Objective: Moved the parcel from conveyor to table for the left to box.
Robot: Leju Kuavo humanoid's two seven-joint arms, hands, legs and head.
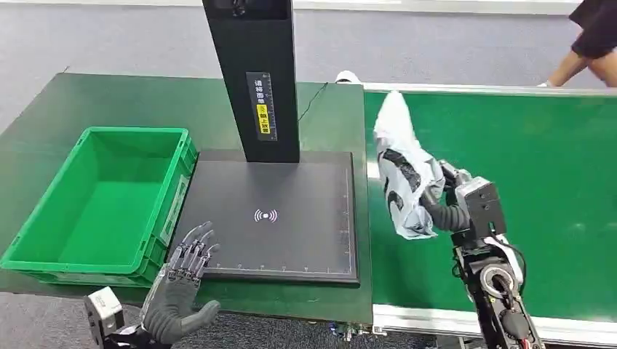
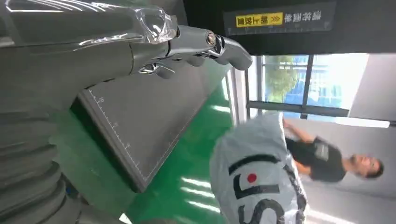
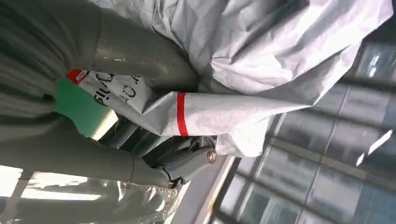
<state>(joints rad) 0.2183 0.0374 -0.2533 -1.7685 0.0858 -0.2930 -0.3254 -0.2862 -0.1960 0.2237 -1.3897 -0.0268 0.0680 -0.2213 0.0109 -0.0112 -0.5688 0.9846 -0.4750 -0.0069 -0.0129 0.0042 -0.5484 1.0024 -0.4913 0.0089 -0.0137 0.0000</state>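
Note:
The parcel is a grey plastic mail bag with black lettering, held upright above the green conveyor belt near its left edge. My right hand grips its lower part from the right. Seen from the right wrist, the thumb and fingers wrap the crumpled bag, which carries a red stripe. My left hand hovers open, fingers spread, over the front left corner of the black scanner pad. From the left wrist, the parcel hangs beyond the pad.
An empty green crate stands on the dark green table left of the pad. A black scanner post rises behind the pad. A person in black stands at the far right behind the belt.

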